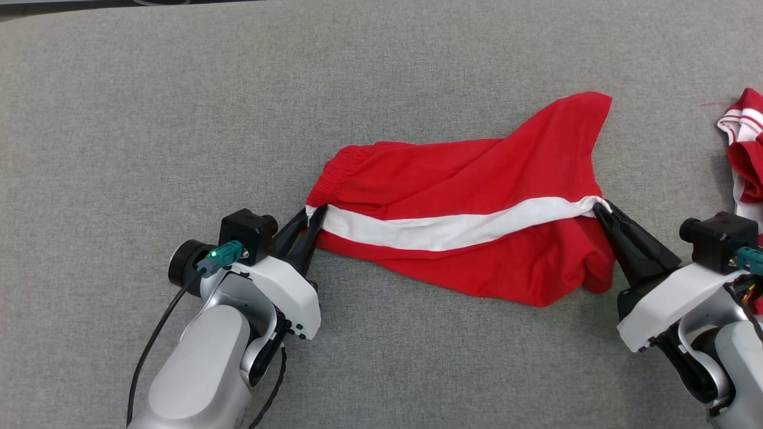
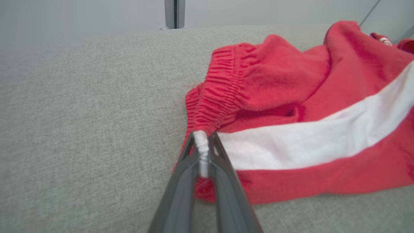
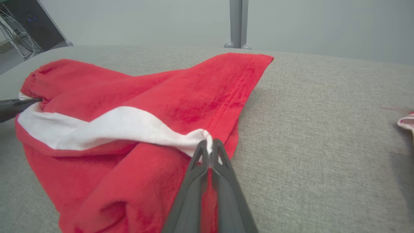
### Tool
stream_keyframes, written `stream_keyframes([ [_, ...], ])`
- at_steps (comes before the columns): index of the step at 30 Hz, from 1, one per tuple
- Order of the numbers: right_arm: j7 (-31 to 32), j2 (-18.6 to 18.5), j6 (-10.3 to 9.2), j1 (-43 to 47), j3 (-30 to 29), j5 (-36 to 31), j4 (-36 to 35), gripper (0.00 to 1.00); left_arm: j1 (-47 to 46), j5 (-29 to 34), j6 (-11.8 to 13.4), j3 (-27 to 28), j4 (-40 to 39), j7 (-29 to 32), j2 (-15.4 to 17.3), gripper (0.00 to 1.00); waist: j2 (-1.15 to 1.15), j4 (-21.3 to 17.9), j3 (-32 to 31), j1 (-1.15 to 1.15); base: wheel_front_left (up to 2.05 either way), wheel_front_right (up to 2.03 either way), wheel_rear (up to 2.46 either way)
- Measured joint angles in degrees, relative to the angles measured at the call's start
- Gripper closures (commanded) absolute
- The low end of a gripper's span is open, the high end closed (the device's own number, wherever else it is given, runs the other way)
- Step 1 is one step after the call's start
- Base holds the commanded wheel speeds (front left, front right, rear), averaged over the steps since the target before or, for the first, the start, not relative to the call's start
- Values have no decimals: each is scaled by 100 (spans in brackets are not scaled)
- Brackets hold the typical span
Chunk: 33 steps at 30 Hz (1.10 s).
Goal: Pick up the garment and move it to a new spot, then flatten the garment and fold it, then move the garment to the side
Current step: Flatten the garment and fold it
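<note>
Grasp done: left claw (image 1: 314, 215) clamped on waistband end of shorts (image 1: 477, 167), right claw (image 1: 599, 208) clamped on hem end. Shorts rumpled between claws. Apparently left: lift, move, flatten, fold, set aside.

Probably a lab: cabled equipment (image 3: 19, 32) near a grey cloth-covered table (image 1: 381, 59), bare wall (image 3: 323, 26).

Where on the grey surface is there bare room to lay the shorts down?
Bare: the wide left part of the surface, left of the shorts; the far strip beyond them; a smaller patch on their near side. Crowded: the right edge, where another red-and-white garment lies beside the right tool.
</note>
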Motion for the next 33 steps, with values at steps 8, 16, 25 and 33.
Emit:
stream_keyframes([
  [8, -355, -35, 1, 66, -233, 53, -107, 100, -4, 8, 73, 43, -183, -474, 14, 100, 0, 4, -119, 0, 0, 0, 0],
  [16, -781, -44, 1, 241, -884, -321, -788, 100, 18, 76, 304, 181, -1449, -748, 242, 100, 0, -42, -569, 0, 0, 0, 0],
  [25, -544, -96, 1, 237, -1714, -758, -2117, 100, 86, 55, 603, 487, -3077, -444, 489, 100, 0, -99, -1207, 0, 0, 0, 0],
  [33, -102, 13, 1, 249, -2051, -840, -2973, 100, 109, 45, 939, 695, -4246, -12, 606, 100, 0, -175, -1685, 0, 0, 0, 0],
])
